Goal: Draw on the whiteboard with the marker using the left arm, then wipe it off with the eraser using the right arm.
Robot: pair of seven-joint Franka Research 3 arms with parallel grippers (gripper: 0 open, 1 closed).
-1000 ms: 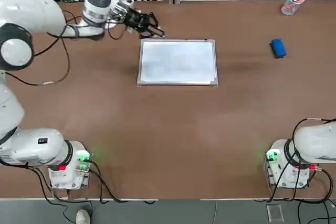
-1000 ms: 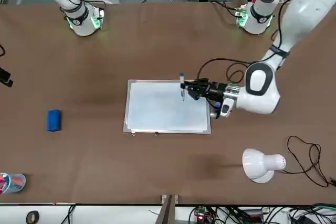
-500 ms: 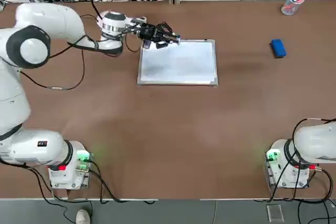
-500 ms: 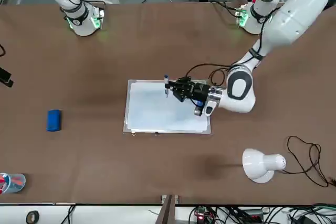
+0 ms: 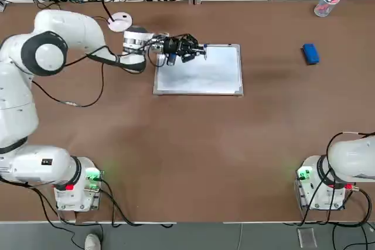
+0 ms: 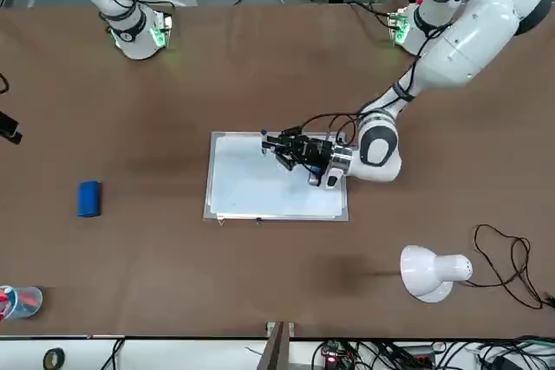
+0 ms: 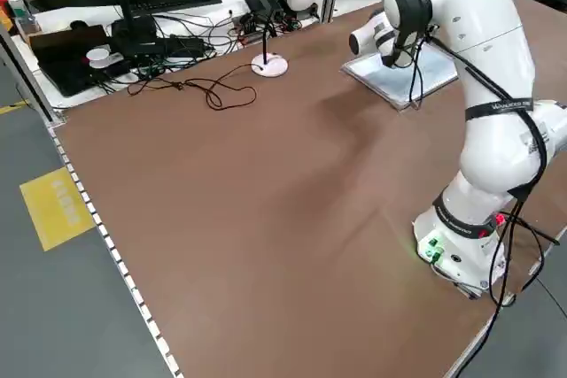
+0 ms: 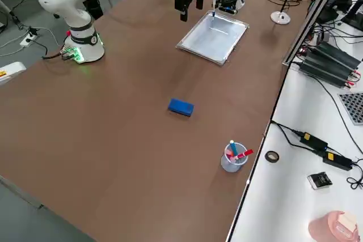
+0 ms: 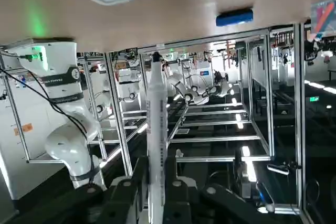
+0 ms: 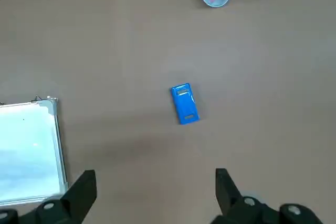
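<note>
The whiteboard (image 5: 202, 74) (image 6: 260, 188) lies flat at the far middle of the table, its surface blank. My left gripper (image 5: 196, 50) (image 6: 279, 146) reaches sideways over the board's far left part and is shut on the marker (image 9: 156, 114) (image 6: 265, 139), a slim white stick between its fingers. I cannot tell if the tip touches the board. The blue eraser (image 5: 310, 53) (image 10: 184, 103) rests on the table far to the right of the board. My right gripper (image 10: 152, 192) hangs high above the table, open and empty, with the eraser well below it.
A clear cup (image 5: 324, 5) (image 8: 234, 157) of pens stands at the far right edge. A white lamp (image 6: 429, 270) with its cable stands behind the board on the left arm's side. Both arm bases (image 5: 76, 188) (image 5: 319, 188) glow green at the near edge.
My left gripper has carried the marker rightward from beyond the board's far left corner to over the board, and the arm has stretched out further. The right arm, eraser and board have not moved.
</note>
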